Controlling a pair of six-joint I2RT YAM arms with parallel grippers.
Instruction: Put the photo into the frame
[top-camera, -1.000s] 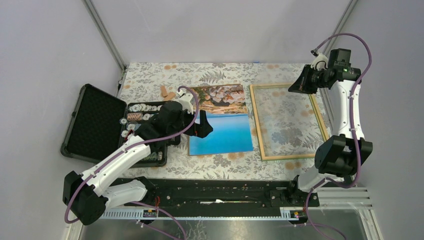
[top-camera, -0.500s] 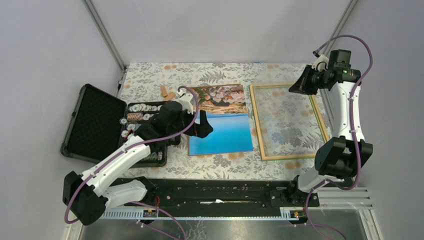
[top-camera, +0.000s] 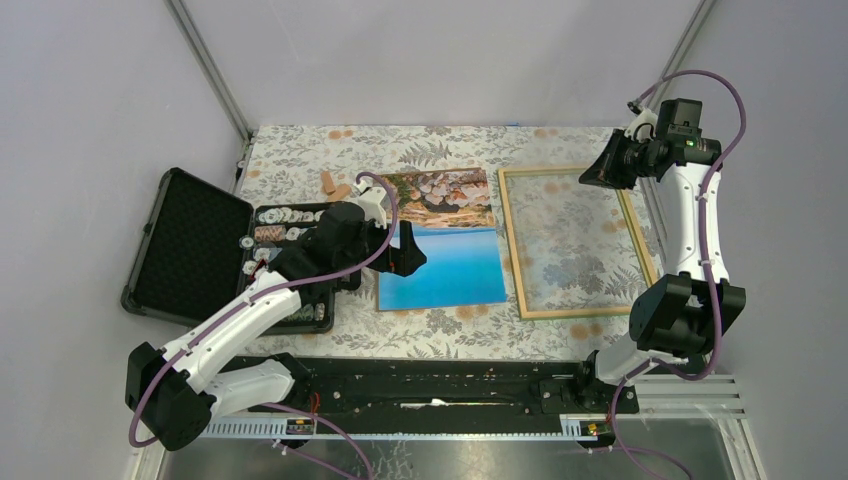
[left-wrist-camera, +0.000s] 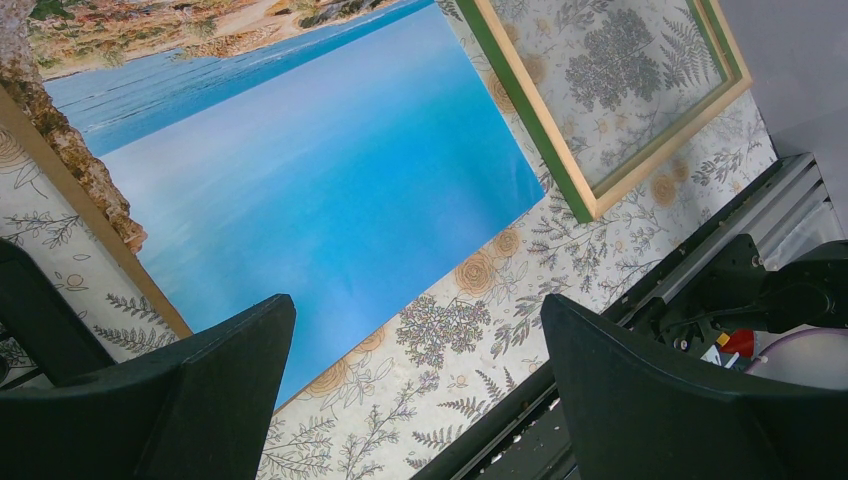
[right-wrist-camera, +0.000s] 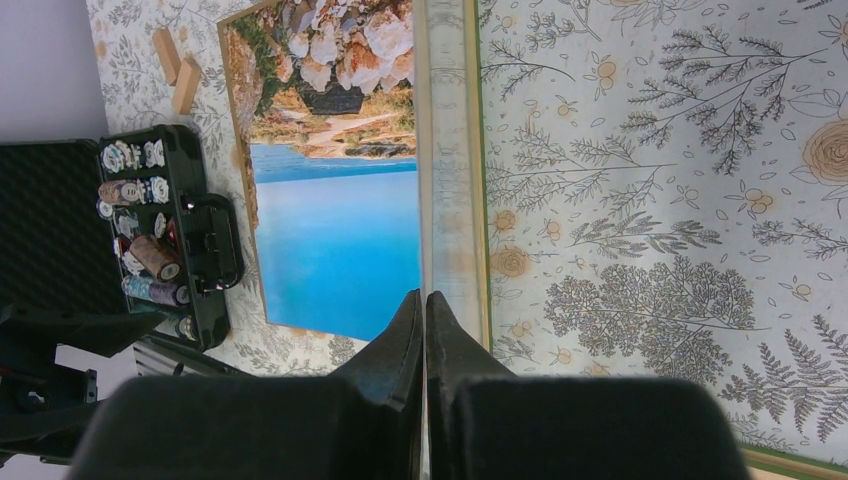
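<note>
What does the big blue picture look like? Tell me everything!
The photo is a big rectangular print, lying flat, picture up, on the flowery tablecloth. Most of it is smooth bright blue sea and sky; the far end shows brown-pink rocks. A thin brown edge peeks out along its left side. The frame lies right beside it on the right. The open left gripper hangs over its left side, not holding it.
</note>
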